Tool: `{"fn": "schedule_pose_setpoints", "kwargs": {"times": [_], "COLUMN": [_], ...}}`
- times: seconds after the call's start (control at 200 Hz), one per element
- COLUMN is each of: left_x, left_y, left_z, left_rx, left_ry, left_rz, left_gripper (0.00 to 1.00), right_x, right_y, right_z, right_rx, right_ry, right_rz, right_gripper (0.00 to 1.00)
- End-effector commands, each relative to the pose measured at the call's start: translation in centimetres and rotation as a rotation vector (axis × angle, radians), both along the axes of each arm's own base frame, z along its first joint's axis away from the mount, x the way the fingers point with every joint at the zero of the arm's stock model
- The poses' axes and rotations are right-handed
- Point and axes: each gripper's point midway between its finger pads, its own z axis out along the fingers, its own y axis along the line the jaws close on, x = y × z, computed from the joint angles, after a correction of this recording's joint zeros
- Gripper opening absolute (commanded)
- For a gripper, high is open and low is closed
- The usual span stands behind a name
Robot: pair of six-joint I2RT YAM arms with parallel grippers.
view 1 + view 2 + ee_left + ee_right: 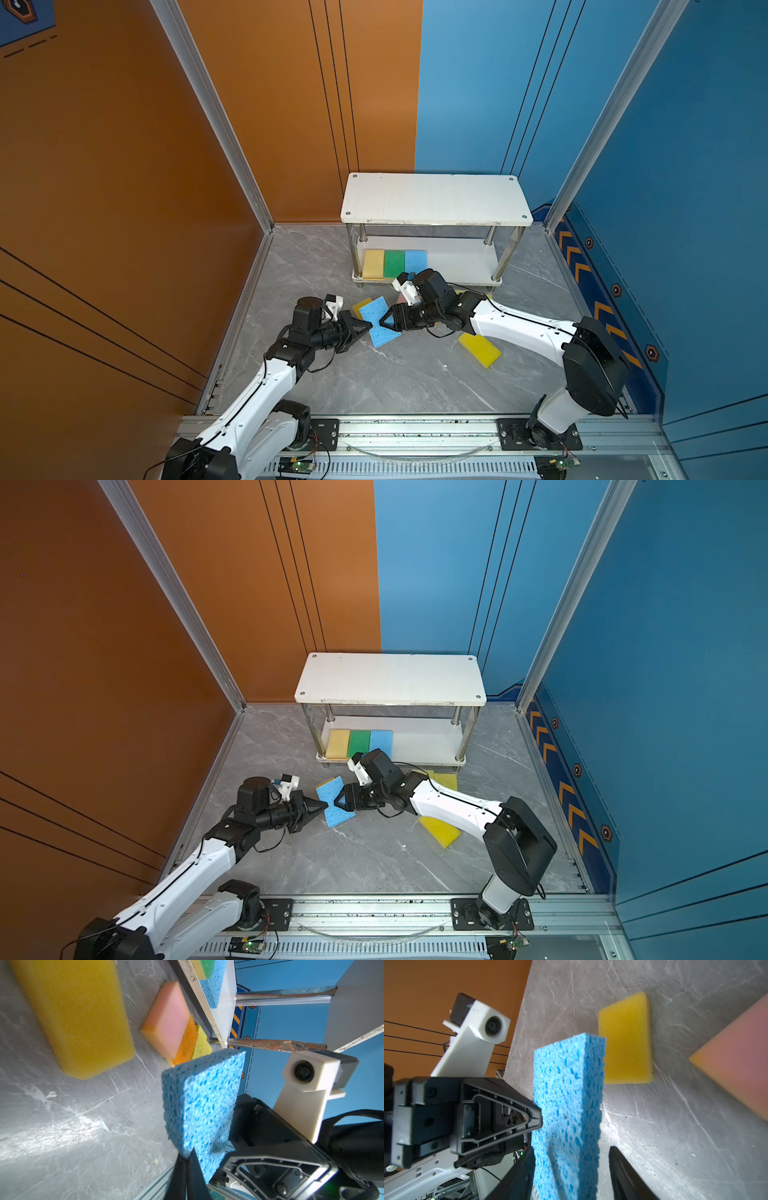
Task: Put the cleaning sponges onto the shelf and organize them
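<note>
Blue sponge (374,311) — held flat over the bench (395,382), 7 o'clock of the shelf (432,199). Left gripper (369,326) clamped on it; right gripper (384,321) apart, astride the opposite side. Likely risk: left releases early — sponge drops. Right wrist view alone shows that gap; left wrist view shows the pink sponge (166,1020) whole.

A robotics lab test cell is shown: a grey marble-patterned surface (395,382) is boxed in by orange wall panels (104,166) and blue wall panels (685,166) held in aluminium frame posts (212,112). Along the lower edge of both top views, the left arm (257,386) and the right arm (523,328) are bolted to an aluminium rail (415,430). A bare circuit board (296,464) with a lit green light is seen beneath it.
</note>
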Motion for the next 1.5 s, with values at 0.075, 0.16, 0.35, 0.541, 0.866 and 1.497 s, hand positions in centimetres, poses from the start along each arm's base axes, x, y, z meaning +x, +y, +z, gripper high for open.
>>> {"fn": "schedule_pose_setpoints", "kwargs": {"times": [0.075, 0.16, 0.35, 0.541, 0.866, 1.497], "left_x": [0.0, 0.0, 0.0, 0.4, 0.3, 1.0], "left_y": [-0.9, -1.1, -1.3, -1.6, -4.6, -5.6], "left_z": [1.5, 1.7, 2.1, 3.8, 10.1, 11.4], "left_rx": [-0.027, -0.034, -0.039, -0.084, -0.238, -0.243], "left_ry": [-0.039, -0.043, -0.053, -0.120, -0.309, -0.391], "left_rz": [-0.032, -0.037, -0.036, -0.038, -0.231, -0.189], "left_gripper": [0.00, 0.00, 0.02, 0.58, 0.79, 0.00], "right_x": [-0.4, -0.2, -0.1, -0.4, -3.5, -3.1], "right_y": [1.0, 1.3, 0.1, -2.2, -3.6, -7.3], "right_z": [1.2, 2.2, 2.8, 3.8, 9.5, 8.7], "right_rx": [0.137, 0.222, 0.206, 0.209, 0.361, 0.157], "right_ry": [0.050, 0.070, 0.042, 0.018, 0.035, -0.004], "right_rz": [0.010, 0.004, -0.020, -0.040, 0.124, -0.060], "right_gripper": [0.57, 0.51, 0.18, 0.09, 0.09, 0.51]}}
